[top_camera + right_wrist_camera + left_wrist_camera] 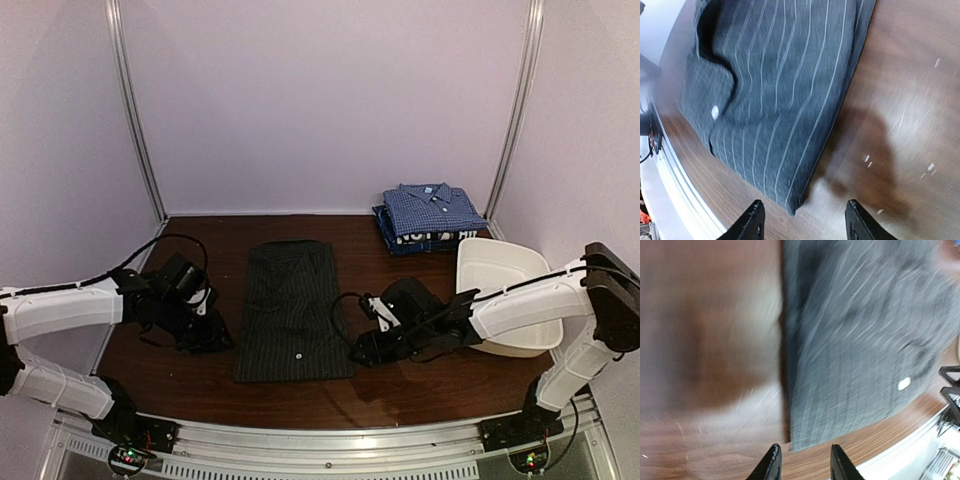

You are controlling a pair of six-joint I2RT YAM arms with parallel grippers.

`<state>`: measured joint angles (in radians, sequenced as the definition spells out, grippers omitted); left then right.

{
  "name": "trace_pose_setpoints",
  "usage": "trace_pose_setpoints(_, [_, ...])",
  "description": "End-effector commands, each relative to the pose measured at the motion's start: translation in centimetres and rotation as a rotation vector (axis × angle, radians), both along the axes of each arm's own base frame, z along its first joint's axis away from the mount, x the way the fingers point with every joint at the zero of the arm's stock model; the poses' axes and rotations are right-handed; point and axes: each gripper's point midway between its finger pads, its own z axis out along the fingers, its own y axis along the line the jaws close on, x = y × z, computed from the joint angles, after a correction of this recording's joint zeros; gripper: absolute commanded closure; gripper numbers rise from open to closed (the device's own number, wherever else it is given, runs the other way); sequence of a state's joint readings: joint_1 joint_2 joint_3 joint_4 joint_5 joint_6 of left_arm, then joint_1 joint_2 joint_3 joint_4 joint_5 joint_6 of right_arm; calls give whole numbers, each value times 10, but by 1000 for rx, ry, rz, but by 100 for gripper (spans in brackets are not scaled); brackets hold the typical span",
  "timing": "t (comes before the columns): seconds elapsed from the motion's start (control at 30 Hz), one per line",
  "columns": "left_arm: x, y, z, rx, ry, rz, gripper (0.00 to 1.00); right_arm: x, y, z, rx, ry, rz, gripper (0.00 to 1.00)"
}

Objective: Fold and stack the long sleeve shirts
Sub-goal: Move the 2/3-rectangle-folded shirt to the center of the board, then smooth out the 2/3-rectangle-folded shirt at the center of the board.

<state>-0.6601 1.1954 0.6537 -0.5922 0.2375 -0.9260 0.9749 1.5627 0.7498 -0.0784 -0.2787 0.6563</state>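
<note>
The charcoal shirt (293, 310) lies as a long strip mid-worktop (200, 250), hem toward the near edge. The blue checked shirt (432, 208) sits on the navy shirt (425, 238) in the far right corner.

The likely risk is a pinch that catches only the top layer at a hem corner, so the tucked sleeves spill out, or uneven lifts that skew the fold.

The left hand (802, 460) hovers low just off the near left hem corner, the right hand (805, 220) off the near right one. Both are released and empty, angled inward.
</note>
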Motion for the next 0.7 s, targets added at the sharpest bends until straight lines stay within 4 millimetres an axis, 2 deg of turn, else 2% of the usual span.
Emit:
trace_pose_setpoints(0.0, [40, 5, 25, 67, -139, 11, 63, 43, -5, 28, -1, -118, -59, 43])
trace_pose_setpoints(0.13, [75, 1, 30, 59, -210, -14, 63, 80, 11, 44, 20, -183, -48, 43])
trace_pose_setpoints(0.2, [92, 2, 26, 60, -224, -13, 64, 98, 23, 53, 36, -209, -40, 45])
trace_pose_setpoints(0.33, [115, 0, 19, 30, -242, -27, 64, 123, 37, 52, 64, -216, -32, 49])
trace_pose_setpoints(0.53, [131, -11, 10, -34, -238, -62, 65, 137, 56, 34, 74, -176, 4, 51])
trace_pose_setpoints(0.67, [138, -20, 5, -63, -232, -82, 65, 143, 57, 27, 56, -174, -9, 51])
